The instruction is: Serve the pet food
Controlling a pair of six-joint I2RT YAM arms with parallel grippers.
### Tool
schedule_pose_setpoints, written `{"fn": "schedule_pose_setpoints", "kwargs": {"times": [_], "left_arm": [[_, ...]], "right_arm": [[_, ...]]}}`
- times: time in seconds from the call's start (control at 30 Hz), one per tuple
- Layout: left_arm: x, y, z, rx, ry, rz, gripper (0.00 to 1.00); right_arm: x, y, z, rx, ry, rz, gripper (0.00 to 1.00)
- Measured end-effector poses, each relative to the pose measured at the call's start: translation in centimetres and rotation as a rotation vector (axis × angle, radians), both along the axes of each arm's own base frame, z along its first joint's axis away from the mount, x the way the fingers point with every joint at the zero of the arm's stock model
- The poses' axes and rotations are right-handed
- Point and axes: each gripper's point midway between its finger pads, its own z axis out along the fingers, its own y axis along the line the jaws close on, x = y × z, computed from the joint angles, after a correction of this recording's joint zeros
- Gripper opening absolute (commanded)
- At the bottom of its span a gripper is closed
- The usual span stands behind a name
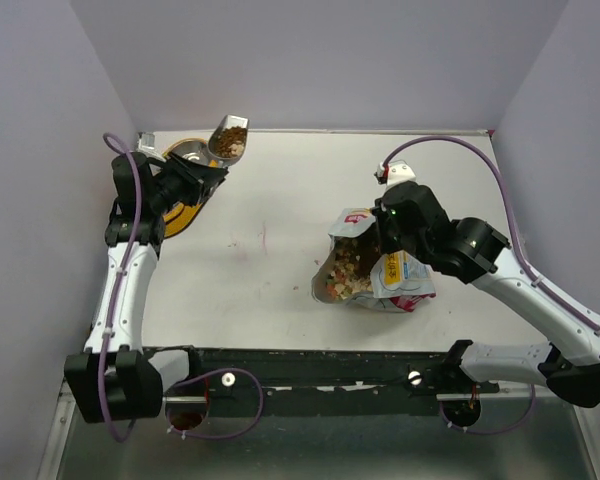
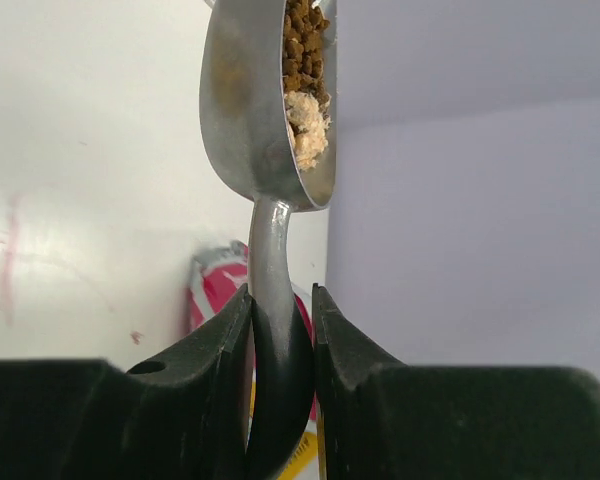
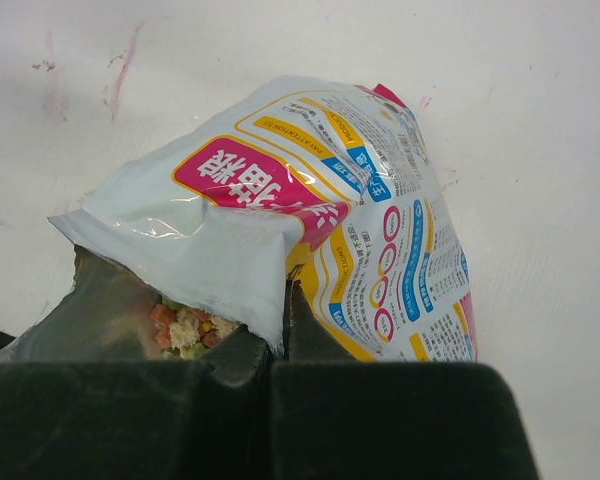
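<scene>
Kibble [image 2: 302,50] sat heaped in the metal scoop [image 1: 230,138], brown pieces with a pale lump at the near end of the bowl. The left gripper [image 2: 280,300] was clamped on the scoop's handle, a finger pressed to each side. From above, the scoop was at the far left corner of the table [image 1: 280,200], just beside the steel cup [image 1: 187,152] of the yellow double bowl [image 1: 175,218], much of which the arm hid. Over on the right, the pouch [image 1: 395,275] lay on the table with its mouth gaping toward the left, mixed tan, reddish and greenish pieces showing inside. The right gripper [image 3: 278,335] was pinched shut on the pouch's upper lip, holding the opening up. Scoop and pouch were well apart.
</scene>
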Motion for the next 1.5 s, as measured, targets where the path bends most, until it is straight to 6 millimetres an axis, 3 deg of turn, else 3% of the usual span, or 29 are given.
{"fn": "schedule_pose_setpoints", "kwargs": {"times": [0.17,0.33,0.43,0.6,0.7,0.9,1.07,1.5], "left_arm": [[4.3,5.7,-4.2,0.015,0.083,0.120,0.00],[6.9,10.0,-8.3,0.020,0.170,0.155,0.00],[7.9,11.9,-9.2,0.033,0.189,0.160,0.00],[10.0,14.6,-8.4,0.074,0.162,0.152,0.00],[11.2,15.6,-8.3,0.094,0.150,0.138,0.00],[12.7,16.9,-11.1,0.115,0.204,0.097,0.00],[12.5,17.7,-13.2,0.129,0.273,0.076,0.00],[13.0,19.4,-14.5,0.194,0.362,0.072,0.00]], "right_arm": [[-0.1,-0.1,-0.1,-0.006,0.005,0.001,0.01],[-0.1,-0.1,-0.1,-0.007,0.006,0.001,0.01],[-0.1,-0.1,-0.1,-0.007,0.006,0.001,0.01],[-0.1,-0.1,-0.1,-0.007,0.005,0.000,0.01],[-0.1,-0.1,-0.1,-0.007,0.005,0.000,0.01],[-0.1,-0.1,-0.1,-0.009,0.007,0.000,0.01],[-0.1,-0.1,-0.1,-0.012,0.009,0.000,0.01],[0.0,0.0,-0.1,-0.024,0.019,-0.001,0.01]]}}
